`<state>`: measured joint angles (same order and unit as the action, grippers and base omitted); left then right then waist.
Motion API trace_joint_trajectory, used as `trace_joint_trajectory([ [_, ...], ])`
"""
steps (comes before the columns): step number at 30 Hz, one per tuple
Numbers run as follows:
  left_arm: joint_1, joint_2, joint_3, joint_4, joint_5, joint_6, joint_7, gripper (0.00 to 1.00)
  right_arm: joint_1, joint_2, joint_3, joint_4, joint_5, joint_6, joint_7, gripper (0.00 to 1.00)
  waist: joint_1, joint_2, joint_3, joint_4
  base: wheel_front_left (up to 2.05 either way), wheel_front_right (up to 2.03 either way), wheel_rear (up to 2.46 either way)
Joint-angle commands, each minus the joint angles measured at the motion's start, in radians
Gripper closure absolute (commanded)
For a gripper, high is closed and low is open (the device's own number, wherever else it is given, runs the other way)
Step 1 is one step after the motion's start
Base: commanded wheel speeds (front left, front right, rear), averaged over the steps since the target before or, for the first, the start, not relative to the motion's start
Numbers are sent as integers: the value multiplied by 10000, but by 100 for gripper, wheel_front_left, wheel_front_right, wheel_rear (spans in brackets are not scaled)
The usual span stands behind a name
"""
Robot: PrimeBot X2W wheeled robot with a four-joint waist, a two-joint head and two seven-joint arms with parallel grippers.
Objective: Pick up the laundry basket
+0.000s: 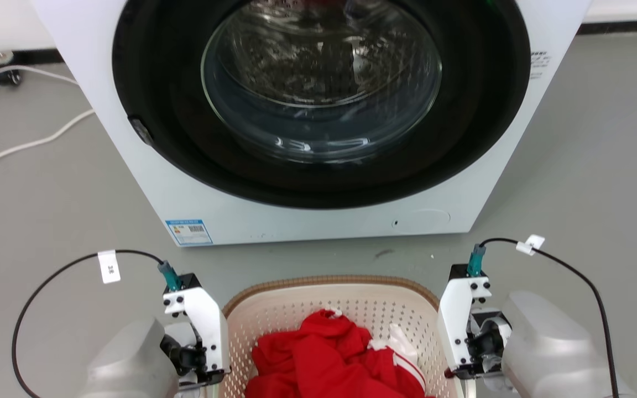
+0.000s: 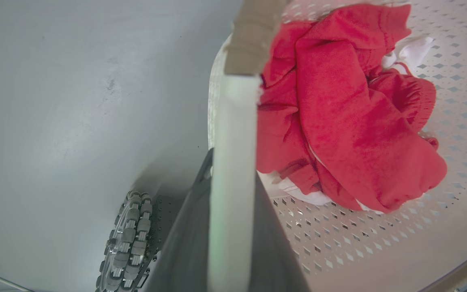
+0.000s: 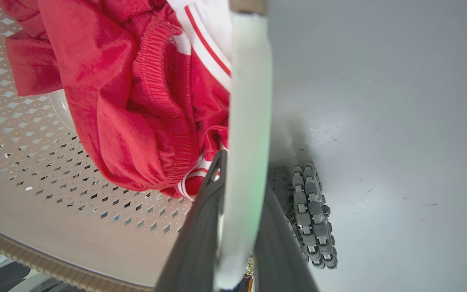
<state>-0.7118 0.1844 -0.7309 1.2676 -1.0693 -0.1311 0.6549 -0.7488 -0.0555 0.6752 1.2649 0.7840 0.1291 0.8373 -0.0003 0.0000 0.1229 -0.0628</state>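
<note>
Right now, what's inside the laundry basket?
Red clothing with white-striped trim and a white piece are heaped in the laundry basket, on its perforated floor. Anything beneath the heap is covered.

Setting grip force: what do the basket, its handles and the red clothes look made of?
Laundry basket: matte cream plastic, judging by diamond perforations; brown woven-look rim. Left handle, right handle: smooth white, probably plastic. Red clothes: soft napped fabric, ribbed elastic band.

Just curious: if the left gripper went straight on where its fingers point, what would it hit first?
The white handle of the laundry basket, already between the fingers of the left gripper; beyond it probably the grey floor, though depth is unclear.
</note>
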Motion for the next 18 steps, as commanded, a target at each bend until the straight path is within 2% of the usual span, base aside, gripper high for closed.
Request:
trace_joint_trajectory([
  [1, 163, -60, 16, 1, -90, 9, 72, 100, 206, 96, 60, -1, 133, 28, 88, 100, 3, 0, -324, 28, 0, 0, 0],
  [9, 530, -255, 5, 54, -251, 7, 291, 100, 614, 107, 280, 71, 358, 30, 113, 100, 3, 0, -1022, 147, 0, 0, 0],
  [18, 701, -318, -22, 105, -340, 6, 494, 100, 670, 118, 533, 92, 579, 30, 142, 100, 3, 0, -1257, 124, 0, 0, 0],
])
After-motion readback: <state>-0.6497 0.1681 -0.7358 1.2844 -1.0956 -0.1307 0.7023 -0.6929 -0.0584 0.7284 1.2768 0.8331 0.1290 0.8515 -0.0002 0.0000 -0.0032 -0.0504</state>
